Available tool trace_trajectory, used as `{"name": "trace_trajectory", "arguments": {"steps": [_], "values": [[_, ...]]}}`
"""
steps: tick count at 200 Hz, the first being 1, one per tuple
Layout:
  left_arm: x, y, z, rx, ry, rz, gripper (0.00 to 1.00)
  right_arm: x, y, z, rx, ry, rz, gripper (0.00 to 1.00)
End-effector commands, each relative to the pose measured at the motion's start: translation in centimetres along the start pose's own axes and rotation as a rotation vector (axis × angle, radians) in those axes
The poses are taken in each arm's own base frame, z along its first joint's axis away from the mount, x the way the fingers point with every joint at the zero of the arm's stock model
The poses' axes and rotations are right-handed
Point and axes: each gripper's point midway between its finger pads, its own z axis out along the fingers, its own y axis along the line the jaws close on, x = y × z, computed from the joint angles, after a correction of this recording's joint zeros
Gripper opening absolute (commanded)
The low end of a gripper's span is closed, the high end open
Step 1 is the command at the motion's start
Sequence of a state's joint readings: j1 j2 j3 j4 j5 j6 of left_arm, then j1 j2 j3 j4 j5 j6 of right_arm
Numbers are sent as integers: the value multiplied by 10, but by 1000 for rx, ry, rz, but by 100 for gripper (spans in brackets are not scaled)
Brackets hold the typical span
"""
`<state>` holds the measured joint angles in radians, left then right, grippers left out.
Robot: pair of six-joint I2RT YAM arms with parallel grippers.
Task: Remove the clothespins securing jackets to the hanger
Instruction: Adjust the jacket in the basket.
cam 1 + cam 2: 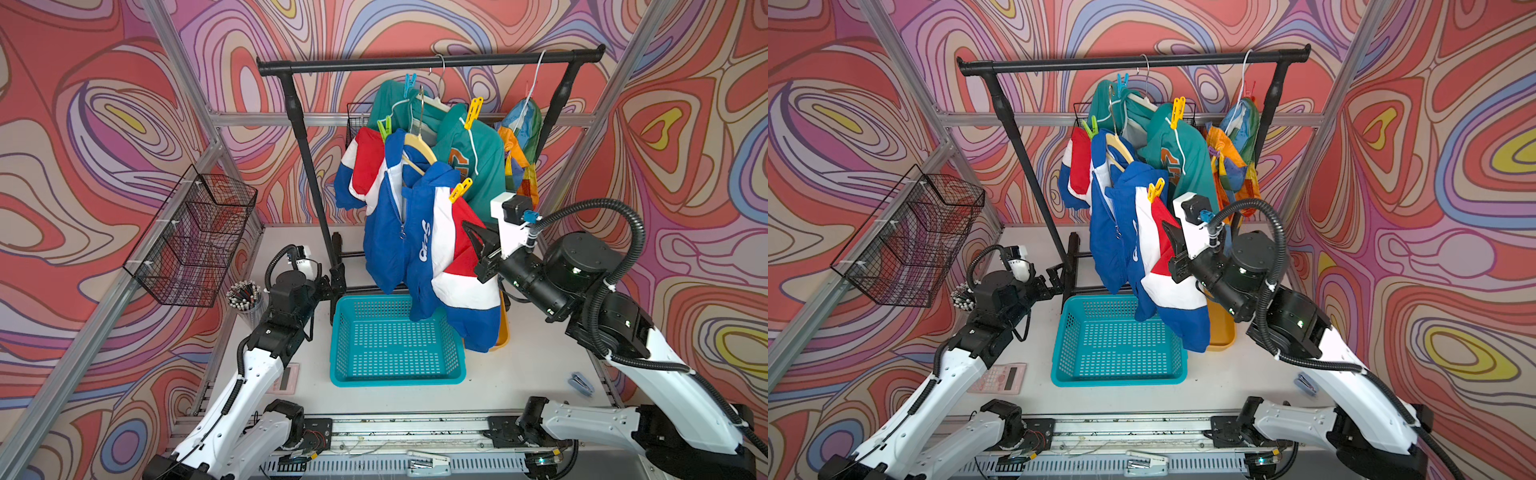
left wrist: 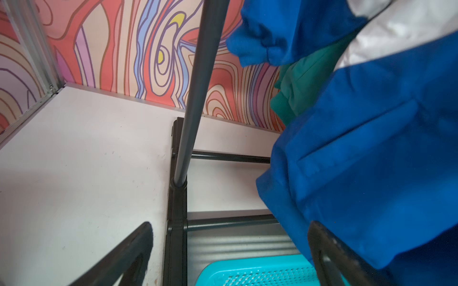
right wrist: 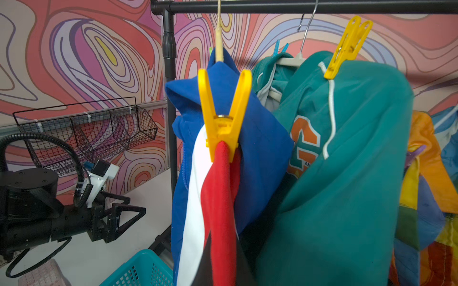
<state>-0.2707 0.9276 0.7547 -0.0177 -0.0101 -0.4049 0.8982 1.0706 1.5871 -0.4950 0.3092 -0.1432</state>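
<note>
As swirly red-and-purple walls [image 1: 104, 124] close in the room, the white counter [image 1: 519, 374] carries a teal basket [image 1: 395, 380] at the foot of the black rack [image 1: 415, 63]. Up there, a yellow clothespin [image 3: 224, 123] bites the blue jacket [image 1: 390, 241]; a second yellow clothespin [image 3: 347, 47] grips the teal jacket [image 1: 478, 166]. Right end effector [image 1: 467, 226] clenched, at the red part of the blue jacket's sleeve; left end effector [image 2: 230, 230] spread wide, low by the rack's post.

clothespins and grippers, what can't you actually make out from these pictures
- Green clothespin: in the right wrist view, almost wholly behind the blue jacket.
- Purple clothespin: in the right wrist view, largely covered by the teal jacket.
- Right gripper: shut beside the blue jacket's sleeve in a top view; contact cannot be told.
- Left gripper: in the left wrist view, its open fingers are cut off by the bottom edge.
</note>
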Motion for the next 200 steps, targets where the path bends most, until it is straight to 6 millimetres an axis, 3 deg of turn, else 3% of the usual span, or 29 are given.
{"name": "trace_trajectory", "arguments": {"steps": [1,64,113,174,200], "values": [[-16,-15,3,54,-29,19,100,-20,-2,-16,-20,-79,34,0],[-49,-45,22,144,-56,93,100,-7,-7,-50,-50,-76,71,0],[-43,-71,53,273,16,93,98,-3,0,-58,-101,-69,77,0],[-48,-77,78,282,24,122,93,6,10,-65,-166,-41,77,0],[-48,-72,86,245,29,150,93,-1,11,-75,-191,-64,90,0]]}}
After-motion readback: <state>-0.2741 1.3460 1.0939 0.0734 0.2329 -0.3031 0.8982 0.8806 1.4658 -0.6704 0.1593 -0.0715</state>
